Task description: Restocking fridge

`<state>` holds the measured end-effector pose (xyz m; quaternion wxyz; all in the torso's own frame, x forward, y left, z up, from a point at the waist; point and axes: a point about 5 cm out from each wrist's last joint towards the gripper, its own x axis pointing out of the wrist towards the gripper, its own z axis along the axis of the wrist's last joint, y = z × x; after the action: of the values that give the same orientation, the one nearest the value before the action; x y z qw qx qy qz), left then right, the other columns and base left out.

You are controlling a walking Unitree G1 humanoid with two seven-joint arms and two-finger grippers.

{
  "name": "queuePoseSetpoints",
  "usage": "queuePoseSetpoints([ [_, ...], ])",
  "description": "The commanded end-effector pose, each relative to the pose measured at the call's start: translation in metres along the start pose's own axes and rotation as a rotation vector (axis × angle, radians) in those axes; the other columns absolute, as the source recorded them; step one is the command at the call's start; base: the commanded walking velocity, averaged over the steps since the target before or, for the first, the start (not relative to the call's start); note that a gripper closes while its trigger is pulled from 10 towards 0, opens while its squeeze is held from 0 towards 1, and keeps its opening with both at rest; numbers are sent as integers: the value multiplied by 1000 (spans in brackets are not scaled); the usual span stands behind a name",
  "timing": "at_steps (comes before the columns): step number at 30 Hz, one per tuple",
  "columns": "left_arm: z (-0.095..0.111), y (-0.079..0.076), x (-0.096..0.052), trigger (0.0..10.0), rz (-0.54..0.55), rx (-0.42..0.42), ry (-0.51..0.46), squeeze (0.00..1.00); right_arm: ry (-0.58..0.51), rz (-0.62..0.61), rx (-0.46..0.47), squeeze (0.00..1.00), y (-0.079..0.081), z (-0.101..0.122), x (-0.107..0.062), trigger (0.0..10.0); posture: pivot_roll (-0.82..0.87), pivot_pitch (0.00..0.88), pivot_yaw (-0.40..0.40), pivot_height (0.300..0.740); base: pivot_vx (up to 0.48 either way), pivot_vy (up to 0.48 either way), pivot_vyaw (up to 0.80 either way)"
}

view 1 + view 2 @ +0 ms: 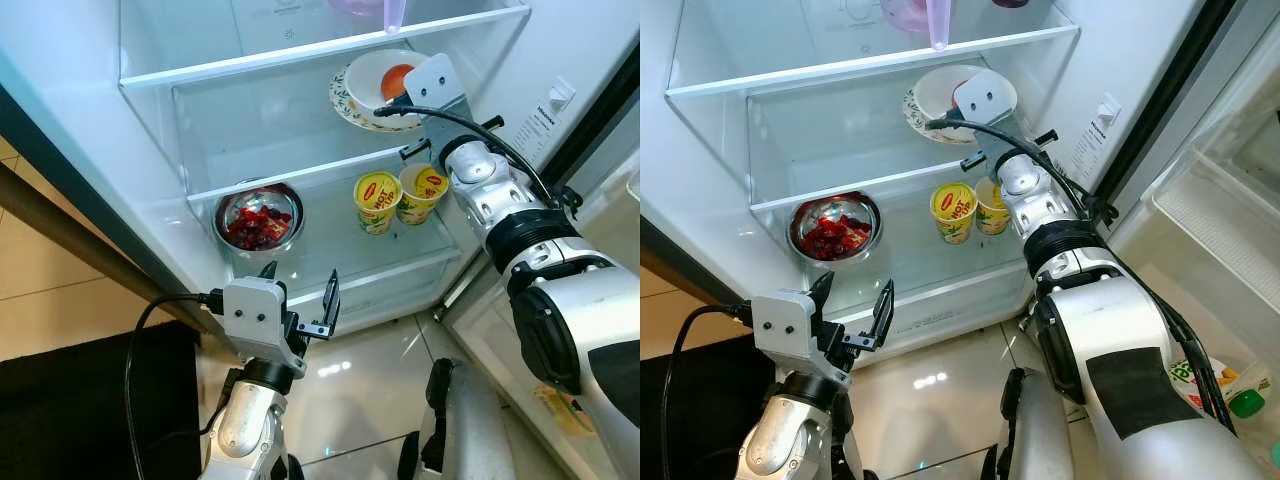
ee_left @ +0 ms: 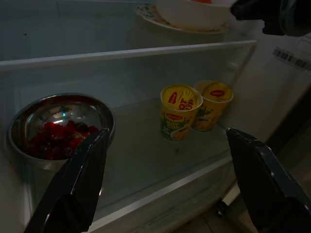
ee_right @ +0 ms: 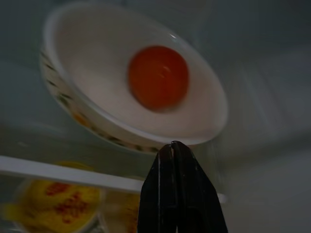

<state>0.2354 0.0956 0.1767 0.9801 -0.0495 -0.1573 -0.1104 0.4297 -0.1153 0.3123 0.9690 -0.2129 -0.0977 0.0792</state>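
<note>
Inside the open fridge, head views: glass shelves. Middle shelf: white bowl on a patterned plate, orange fruit in the bowl. Lower shelf: steel bowl of red pieces at the robot's left; two yellow cups, touching, toward the right. Right gripper: reached in to the middle shelf at the bowl's near rim; its wrist block covers the fingers. Left gripper: held outside, just before the lower shelf's front edge, fingers spread, holding nothing. Floor: glossy tile; dark mat at the left.

Left wrist view, dim: both black fingers set wide apart. Between them lie the two cups. Plate and bowl on the shelf above.

Right wrist view, dim and blurred: fingers pressed together, nothing between them, tips just short of the white bowl's rim. Orange fruit rests in the bowl. Yellow cup lid shows beneath the shelf edge.
</note>
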Motion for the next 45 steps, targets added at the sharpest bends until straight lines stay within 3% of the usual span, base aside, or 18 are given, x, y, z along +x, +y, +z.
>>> queuePoseSetpoints([
  [1, -8, 0, -2, 10000, 7, -11, 32, 0, -3, 59, 61, 0, 8, -7, -1, 10000, 165, 379, 17, 480, 0, 0, 0],
  [4, -13, 1, -1, 10000, 5, -11, 39, 0, -62, 210, 181, 0, 15, -11, -5, 10000, 134, 346, 18, 480, 0, 0, 0],
  [10, -28, 3, 2, 10000, 2, -24, 64, 0, -77, 243, 235, 0, 13, -28, -12, 10000, 83, 293, 13, 480, 0, 0, 0],
  [16, -50, 9, 2, 10000, -29, -12, 116, 0, -35, 235, 390, 0, 21, -78, -31, 10000, 39, 230, 17, 480, 0, 0, 0],
  [17, -50, 9, 2, 10000, -29, -12, 116, 0, -35, 235, 390, 0, 21, -78, -31, 10000, 39, 230, 17, 480, 0, 0, 0],
  [18, -55, 11, 2, 10000, -39, -3, 125, 0, -21, 217, 444, 0, 23, -93, -39, 10000, 30, 206, 19, 480, 0, 0, 0],
  [22, -56, 14, 4, 10000, -43, 4, 125, 0, -5, 215, 481, 0, 26, -106, -46, 10000, 28, 192, 22, 480, 0, 0, 0],
  [23, -57, 19, 8, 10000, -48, 18, 114, 0, 42, 213, 522, 0, 34, -132, -61, 10000, 26, 169, 29, 480, 0, 0, 0],
  [24, -57, 22, 9, 10000, -49, 25, 108, 0, 57, 213, 540, 0, 36, -141, -68, 10000, 25, 166, 30, 480, 0, 0, 0],
  [29, -57, 27, 12, 10000, -50, 37, 98, 0, 64, 217, 569, 0, 41, -150, -75, 10000, 20, 153, 37, 480, 0, 0, 0],
  [36, -55, 43, 23, 10000, -44, 62, 60, 0, 113, 320, 610, 0, 73, -174, -102, 10000, 15, 106, 38, 480, 0, 0, 0],
  [45, -70, 49, 23, 10000, -5, 14, 103, 0, 108, 360, 628, 0, 79, -179, -111, 10000, -5, 102, 40, 490, 0, 0, 0],
])
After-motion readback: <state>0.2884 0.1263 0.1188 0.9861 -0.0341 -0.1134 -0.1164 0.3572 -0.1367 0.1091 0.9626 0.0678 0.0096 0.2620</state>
